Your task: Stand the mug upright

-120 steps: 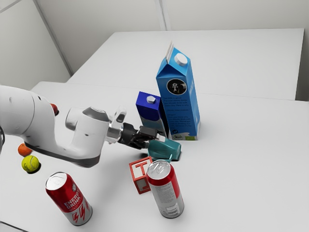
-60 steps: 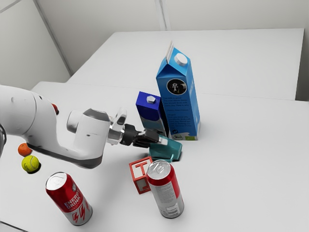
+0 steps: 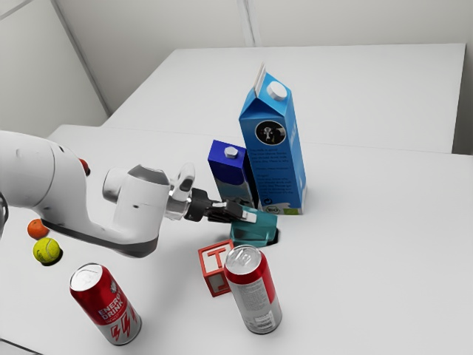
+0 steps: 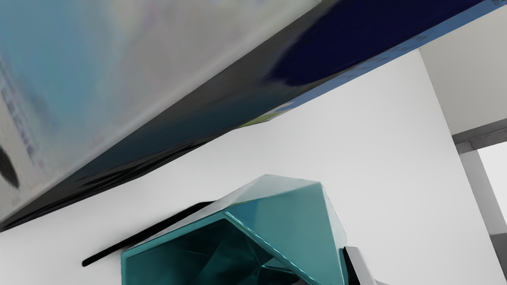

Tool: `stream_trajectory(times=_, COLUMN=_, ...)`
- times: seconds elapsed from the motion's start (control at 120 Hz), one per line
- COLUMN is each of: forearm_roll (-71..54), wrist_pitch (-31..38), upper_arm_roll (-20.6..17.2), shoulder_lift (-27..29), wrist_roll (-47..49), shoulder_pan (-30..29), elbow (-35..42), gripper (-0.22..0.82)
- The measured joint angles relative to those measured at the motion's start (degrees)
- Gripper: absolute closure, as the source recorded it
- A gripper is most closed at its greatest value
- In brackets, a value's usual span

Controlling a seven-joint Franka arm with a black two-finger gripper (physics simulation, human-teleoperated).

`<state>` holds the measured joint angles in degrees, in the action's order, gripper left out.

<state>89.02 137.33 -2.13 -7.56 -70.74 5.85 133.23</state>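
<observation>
Teal mug (image 3: 253, 231) tipped near letter block (image 3: 215, 265), likely rigid, slick, best held by wall; I can't tell whether gripper (image 3: 249, 216) is open.

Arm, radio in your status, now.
Gripper at the mug, grip unconfirmed. Mug on its side, mouth toward gripper, not upright. Small dark-blue carton and letter block close by, could crowd the turn.

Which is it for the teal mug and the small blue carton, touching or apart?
Apart: the wrist view shows white tabletop between the mug and the carton.
</observation>
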Motion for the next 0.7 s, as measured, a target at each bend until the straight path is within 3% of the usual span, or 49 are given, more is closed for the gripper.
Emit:
stream_trajectory(times=0.208, forearm_roll=0.02, wrist_pitch=0.14, upper_arm_roll=0.01, shoulder_lift=0.54, wrist_roll=-0.69, shoulder_pan=0.26, elbow=-0.06, gripper=0.78)
stream_trajectory(times=0.7, forearm_roll=-0.05, wrist_pitch=0.32, upper_arm_roll=0.05, shoulder_lift=2.43, wrist_roll=-1.51, shoulder_pan=1.49, elbow=-0.07, gripper=0.79)
